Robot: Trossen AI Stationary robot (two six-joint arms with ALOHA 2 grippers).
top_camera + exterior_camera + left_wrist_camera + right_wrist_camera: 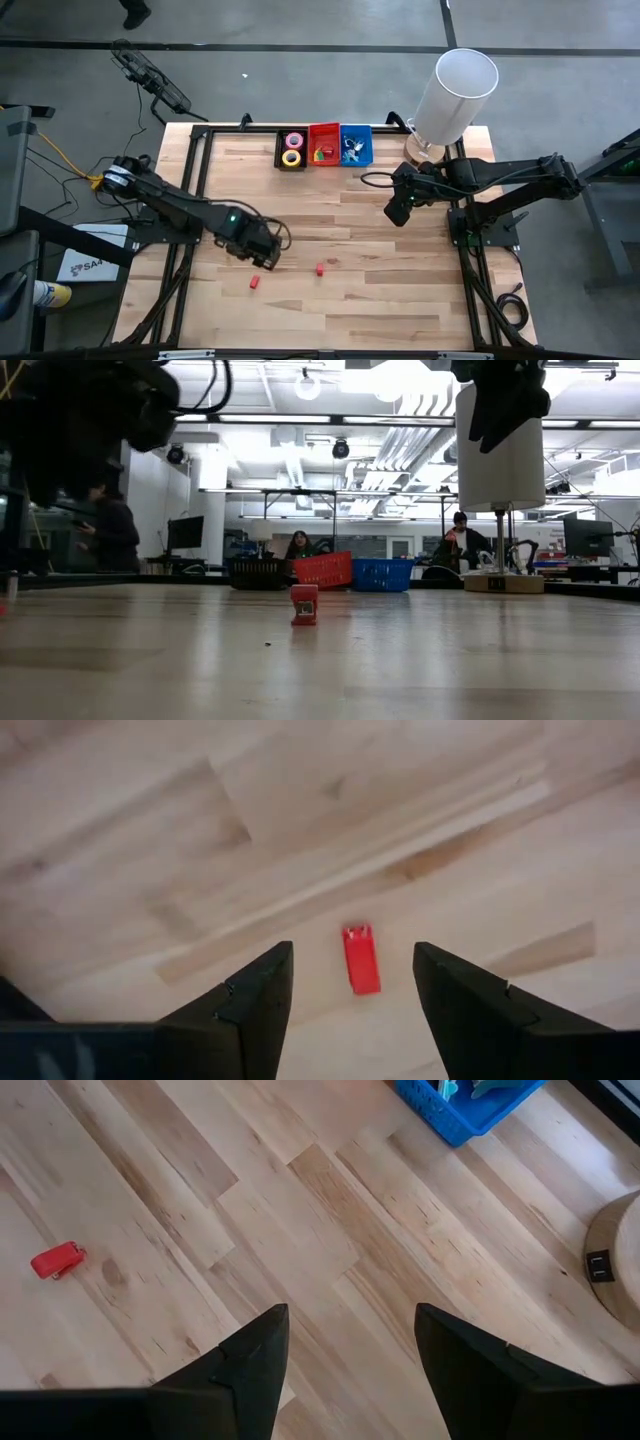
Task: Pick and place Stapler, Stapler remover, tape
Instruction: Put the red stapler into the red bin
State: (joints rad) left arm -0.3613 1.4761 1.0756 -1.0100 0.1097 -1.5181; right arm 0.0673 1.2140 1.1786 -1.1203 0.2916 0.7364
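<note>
From the high view you see the left gripper [266, 258] low over the worktop [340, 300], just beside 1 small red stapler [254, 283]; a 2nd red stapler [319, 269] lies near, to its right. The right gripper [396, 214] hangs over bare wood, well apart from both. At the far edge sit 3 bins in a row: a black bin [281, 150] holding a pink tape roll [294, 140] and a yellow tape roll [292, 157], a red bin [323, 130], and a blue bin [356, 129]. A white cylinder [455, 92] stands at the far right corner.

In the low view, 1 red stapler [304, 604] stands alone on the worktop, the 3 bins behind it, people seated in the room beyond.

In the left wrist view your fingers [255, 995] are spread, a red stapler [361, 959] lying between them on the wood, untouched.

In the right wrist view the fingers [255, 1355] are spread over bare worktop, empty; a red stapler [56, 1261] lies well apart, the blue bin at the edge
</note>
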